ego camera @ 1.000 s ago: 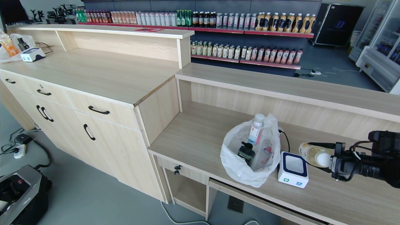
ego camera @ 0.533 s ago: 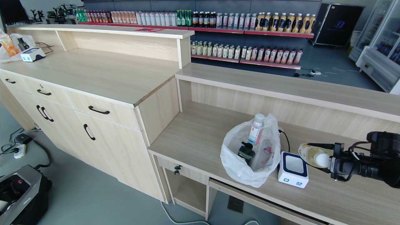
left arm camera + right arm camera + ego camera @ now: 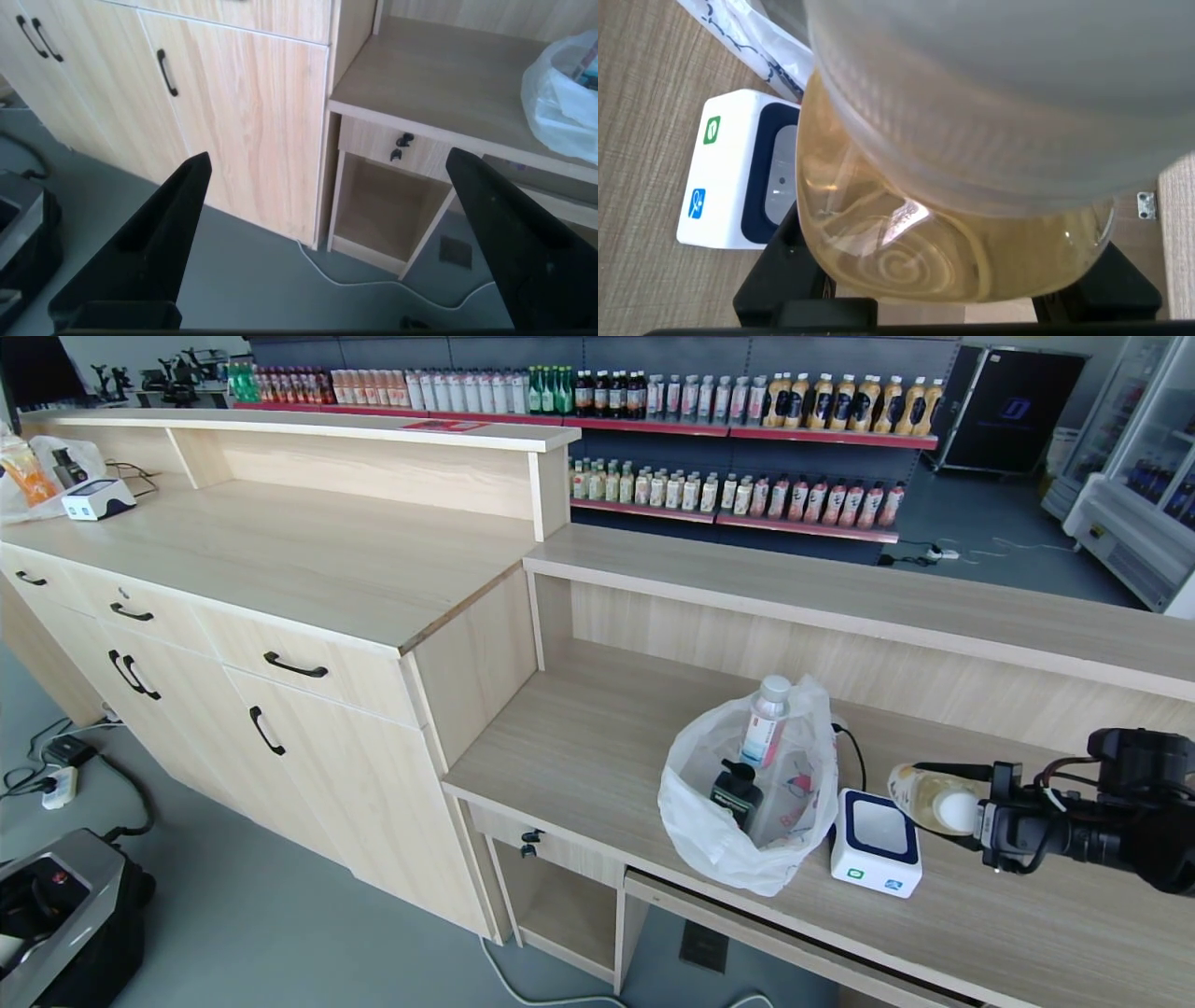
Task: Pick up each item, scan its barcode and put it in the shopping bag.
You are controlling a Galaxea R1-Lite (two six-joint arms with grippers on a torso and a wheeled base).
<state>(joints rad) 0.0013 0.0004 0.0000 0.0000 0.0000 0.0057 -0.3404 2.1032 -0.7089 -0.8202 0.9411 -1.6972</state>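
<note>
A clear bottle of yellow liquid [image 3: 922,795] with a white cap lies sideways in my right gripper [image 3: 945,803], which is shut on it just right of the scanner. In the right wrist view the bottle [image 3: 971,177] hangs over the counter beside the white scanner with a dark blue top [image 3: 747,191]. The scanner [image 3: 876,843] sits on the low counter next to the white plastic shopping bag [image 3: 709,821]. Inside the bag stand a pink-labelled bottle [image 3: 766,721] and a dark bottle [image 3: 736,791]. My left gripper [image 3: 322,280] is open above the floor before the cabinets.
The low wooden counter [image 3: 597,737] has a raised back ledge [image 3: 840,588] behind the bag. A black cable [image 3: 854,751] runs behind the scanner. A taller counter with drawers [image 3: 280,560] stands to the left. Drink shelves [image 3: 728,429] line the back.
My right gripper has shifted slightly left with the yellow bottle, closer to the scanner. The bag and scanner have not moved.
</note>
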